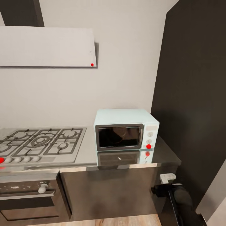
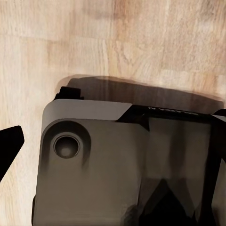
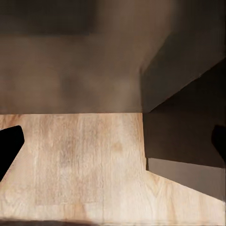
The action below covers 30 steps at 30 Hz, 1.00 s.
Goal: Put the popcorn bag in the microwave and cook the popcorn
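The pale-blue microwave (image 1: 126, 129) stands on the grey countertop (image 1: 163, 153) at its right end, against the wall. Its dark glass door is closed, and a red dot glows at the bottom of its white control panel. The popcorn bag is out of view. My right gripper (image 3: 113, 146) hangs low over the wooden floor with its black fingertips (image 3: 9, 148) wide apart, open and empty. My left gripper (image 2: 113, 150) points down at my own grey base (image 2: 94, 160); one black fingertip (image 2: 9, 146) sits at the frame's edge, with nothing held.
A gas hob (image 1: 40, 142) lies left of the microwave, with the steel oven (image 1: 28, 194) under it and a white hood (image 1: 47, 47) above. A tall dark cabinet (image 1: 194, 94) rises on the right. My right arm (image 1: 175, 194) hangs before the lower cabinet front (image 1: 106, 194).
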Tool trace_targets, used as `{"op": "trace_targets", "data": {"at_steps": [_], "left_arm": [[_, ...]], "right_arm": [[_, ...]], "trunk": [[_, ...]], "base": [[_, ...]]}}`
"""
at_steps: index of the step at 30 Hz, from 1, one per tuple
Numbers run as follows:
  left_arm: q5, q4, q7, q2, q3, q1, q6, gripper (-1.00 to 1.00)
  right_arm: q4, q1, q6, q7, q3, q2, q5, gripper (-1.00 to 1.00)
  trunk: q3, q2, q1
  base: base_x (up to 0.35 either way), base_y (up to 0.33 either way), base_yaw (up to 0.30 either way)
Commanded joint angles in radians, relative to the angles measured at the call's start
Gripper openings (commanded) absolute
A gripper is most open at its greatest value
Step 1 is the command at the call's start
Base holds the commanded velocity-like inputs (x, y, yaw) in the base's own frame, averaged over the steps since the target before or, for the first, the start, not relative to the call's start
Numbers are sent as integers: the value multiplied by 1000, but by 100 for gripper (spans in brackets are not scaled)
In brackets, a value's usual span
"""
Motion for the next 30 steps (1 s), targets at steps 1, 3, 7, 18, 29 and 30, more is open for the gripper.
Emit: {"op": "trace_targets", "data": {"at_steps": [1,3,7,18,29,30], "left_arm": [[11,0,-3,0,-7,0,3,100],[11,0,-3,0,-7,0,3,100],[11,0,-3,1,-7,0,3,100],[11,0,-3,2,-7,0,3,100],[11,0,-3,2,-6,-1,3,100],[11,0,-3,2,-6,-1,3,100]], "right_arm": [[-11,-53,56,11,-2,0,11,100],[-13,-89,87,10,-2,0,11,100],[-15,-267,115,2,-1,0,22,100],[-11,-471,115,-5,-2,5,23,100],[147,-473,-178,-128,-13,57,8,100],[161,-473,-199,-135,-14,57,6,100]], "trunk": [[-1,-1,0],[-1,-1,0],[-1,-1,0],[-1,-1,0],[-1,-1,0],[-1,-1,0]], "base": [[0,0,0],[0,0,0],[0,0,0],[0,0,0],[0,0,0],[0,0,0]]}}
